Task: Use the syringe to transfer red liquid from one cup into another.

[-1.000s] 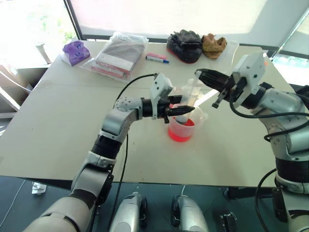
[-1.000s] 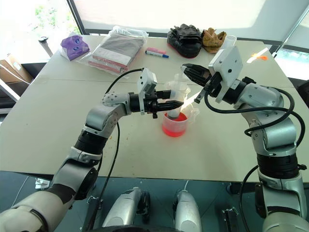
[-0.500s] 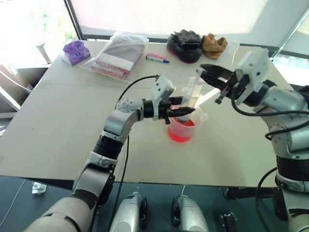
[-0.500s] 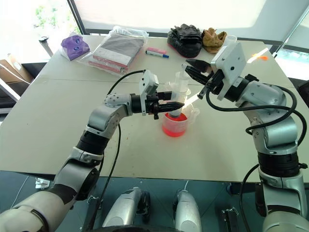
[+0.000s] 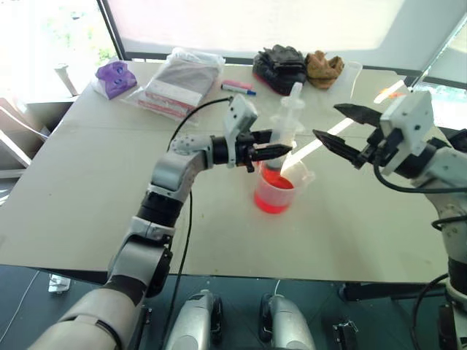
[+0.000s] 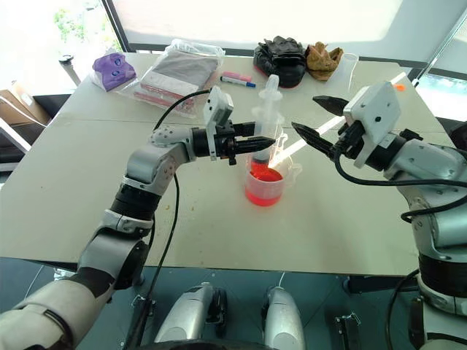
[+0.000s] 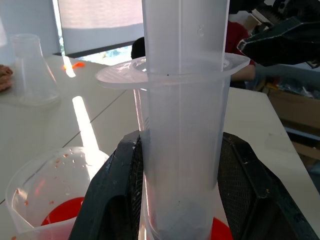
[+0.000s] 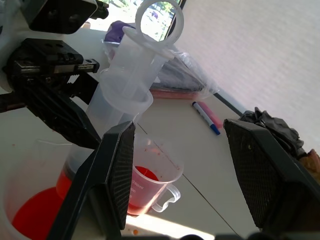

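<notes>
Clear syringe point(image 6: 267, 113) sits clamped in left pincer point(image 6: 257, 144); right pincer point(image 6: 319, 122) gapes empty.

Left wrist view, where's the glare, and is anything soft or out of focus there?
Left wrist view: a sunlit streak on the table glares white; the window behind is washed out. The syringe barrel is sharp, the flask behind slightly soft. Right eye view: the same streak crosses beside the cup.

left gripper point(image 5: 283, 151): clamped tight, pointing 3 o'clock | right gripper point(image 5: 341, 125): fingers spread, pointing 9 o'clock
</notes>
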{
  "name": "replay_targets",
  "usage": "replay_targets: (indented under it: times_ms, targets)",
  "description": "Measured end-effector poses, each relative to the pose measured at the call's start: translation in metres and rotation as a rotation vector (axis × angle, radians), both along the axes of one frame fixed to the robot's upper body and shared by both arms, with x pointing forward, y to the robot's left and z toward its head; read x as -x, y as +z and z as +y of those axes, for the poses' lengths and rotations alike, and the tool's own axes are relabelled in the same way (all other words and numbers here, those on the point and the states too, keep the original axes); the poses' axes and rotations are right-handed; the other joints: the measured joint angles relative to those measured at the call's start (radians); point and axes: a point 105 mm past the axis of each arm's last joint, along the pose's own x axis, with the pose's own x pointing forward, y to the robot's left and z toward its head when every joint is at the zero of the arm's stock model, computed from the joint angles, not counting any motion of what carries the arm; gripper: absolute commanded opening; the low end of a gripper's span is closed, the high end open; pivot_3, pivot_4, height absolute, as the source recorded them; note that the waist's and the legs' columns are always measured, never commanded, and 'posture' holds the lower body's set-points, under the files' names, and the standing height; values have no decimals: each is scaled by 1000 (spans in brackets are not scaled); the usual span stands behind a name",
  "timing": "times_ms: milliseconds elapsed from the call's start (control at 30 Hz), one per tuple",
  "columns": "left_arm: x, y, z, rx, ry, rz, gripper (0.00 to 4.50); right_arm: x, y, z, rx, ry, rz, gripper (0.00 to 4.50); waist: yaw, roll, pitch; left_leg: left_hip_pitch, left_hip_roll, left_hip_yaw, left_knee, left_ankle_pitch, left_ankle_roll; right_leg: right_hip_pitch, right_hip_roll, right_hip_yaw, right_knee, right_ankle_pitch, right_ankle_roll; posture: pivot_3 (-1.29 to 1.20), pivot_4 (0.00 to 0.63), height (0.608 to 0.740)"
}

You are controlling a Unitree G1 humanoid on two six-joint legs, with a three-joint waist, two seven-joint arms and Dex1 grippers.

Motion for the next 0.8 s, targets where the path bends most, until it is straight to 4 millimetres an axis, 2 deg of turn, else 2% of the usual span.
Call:
replay_targets:
  times_ms: [100, 167, 267, 400, 467, 567, 633, 800]
  targets:
    - [0, 1, -1, 21, -3, 32, 1619, 4, 6, -2, -29, -3, 0, 2904, 0, 0, 0, 0, 0, 0, 0, 0, 0, 0, 0, 0, 0, 0, 0, 0, 150, 740]
    - [-1, 13, -2, 71, -1, 75, 1619, 4, 12, -9, -70, -30, -8, 2904, 0, 0, 0, -1, 0, 0, 0, 0, 0, -1, 0, 0, 0, 0, 0, 0, 150, 740]
    - [-2, 55, 0, 167, -7, 63, 1619, 4, 26, -21, -120, -72, -45, 2904, 2, 0, 0, -2, 0, 0, 1, 0, 0, -1, 0, 0, 0, 0, 1, 0, 150, 740]
    - [-4, 117, 5, 284, 3, -4, 1619, 1, 29, -31, -153, -104, -49, 2904, 1, 0, 0, -1, -1, 0, 1, 0, 1, 0, 0, 0, 0, 0, 1, 0, 150, 740]
    - [-10, 131, 7, 317, 18, -26, 1619, -3, 30, -34, -167, -115, -55, 2904, 0, 0, 0, -1, -1, 0, 1, 0, 1, 0, 1, 0, 0, 0, 1, 0, 150, 740]
    - [-31, 129, 8, 308, 95, -70, 1619, -9, 43, -40, -174, -143, -123, 2904, 0, 0, 0, 0, -1, 1, 1, 0, 1, 1, 1, 0, 0, 0, 1, 0, 150, 740]
    - [-46, 115, 6, 268, 151, -89, 1619, -17, 52, -41, -167, -159, -179, 2904, -2, 0, 0, 0, 0, 1, 1, 0, 1, 0, 1, 0, 0, 0, 1, 0, 150, 740]
    - [-61, 76, -11, 166, 186, -104, 1619, -44, 63, -28, -121, -167, -281, 2904, -5, 0, 0, -2, 0, 2, 1, 1, -1, -1, 1, 0, 0, 1, 1, 0, 150, 740]
